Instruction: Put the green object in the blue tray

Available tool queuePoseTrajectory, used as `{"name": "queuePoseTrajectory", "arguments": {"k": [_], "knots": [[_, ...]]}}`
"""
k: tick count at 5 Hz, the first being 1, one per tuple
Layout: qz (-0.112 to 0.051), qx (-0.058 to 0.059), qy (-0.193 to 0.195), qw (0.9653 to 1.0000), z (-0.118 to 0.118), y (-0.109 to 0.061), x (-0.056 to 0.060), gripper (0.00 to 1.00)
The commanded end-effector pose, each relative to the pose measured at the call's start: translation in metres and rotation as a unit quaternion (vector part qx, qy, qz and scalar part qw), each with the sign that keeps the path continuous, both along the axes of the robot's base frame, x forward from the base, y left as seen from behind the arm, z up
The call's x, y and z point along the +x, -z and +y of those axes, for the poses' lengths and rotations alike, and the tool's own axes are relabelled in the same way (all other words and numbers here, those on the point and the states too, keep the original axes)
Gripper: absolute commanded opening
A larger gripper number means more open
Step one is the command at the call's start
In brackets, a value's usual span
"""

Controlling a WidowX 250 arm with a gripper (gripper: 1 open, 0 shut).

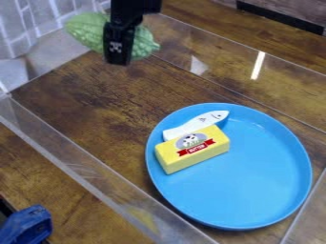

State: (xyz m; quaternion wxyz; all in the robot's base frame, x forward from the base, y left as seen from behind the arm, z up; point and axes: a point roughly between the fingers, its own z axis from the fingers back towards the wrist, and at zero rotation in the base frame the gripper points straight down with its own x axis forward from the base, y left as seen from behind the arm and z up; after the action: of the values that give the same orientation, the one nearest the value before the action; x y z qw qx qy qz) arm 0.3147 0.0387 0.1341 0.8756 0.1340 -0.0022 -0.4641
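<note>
Here, the green object (91, 29) is seen at the top left of the view as a pale, light green, rounded lump with a soft look and a faintly ribbed, textured surface; its middle is covered by the black gripper (118, 48), so that only a lobe to the left and a smaller lobe to the right (144, 41) are shown. The gripper is pointed steeply downward, and the lump appears to be clasped between its jaws, which are spread wide around it; the contact itself is hidden by the gripper's body. Whether the lump is lifted off the surface or resting on it cannot be told from this view. The blue tray (274, 186) is placed well apart from the lump, toward the lower right, as a wide, round, bright blue shallow dish with a raised rim. Inside it, near its left edge, a yellow rectangular block (193, 149) with a red and white label is laid, and just beside and above that a small white object (199, 122) is set. Everything is carried on a dark wooden table (102, 114), which is enclosed by clear plastic walls (76, 172).
</note>
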Motion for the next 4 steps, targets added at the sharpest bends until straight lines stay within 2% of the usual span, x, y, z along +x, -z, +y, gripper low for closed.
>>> {"name": "queuePoseTrajectory", "arguments": {"k": [1,2,4], "knots": [[-0.038,0.009,-0.048,0.9981,-0.014,-0.024,-0.005,0.0],[-0.039,0.014,-0.1,0.9941,-0.033,-0.022,-0.012,0.0],[-0.052,0.012,-0.079,0.9954,-0.069,-0.016,-0.02,0.0]]}}
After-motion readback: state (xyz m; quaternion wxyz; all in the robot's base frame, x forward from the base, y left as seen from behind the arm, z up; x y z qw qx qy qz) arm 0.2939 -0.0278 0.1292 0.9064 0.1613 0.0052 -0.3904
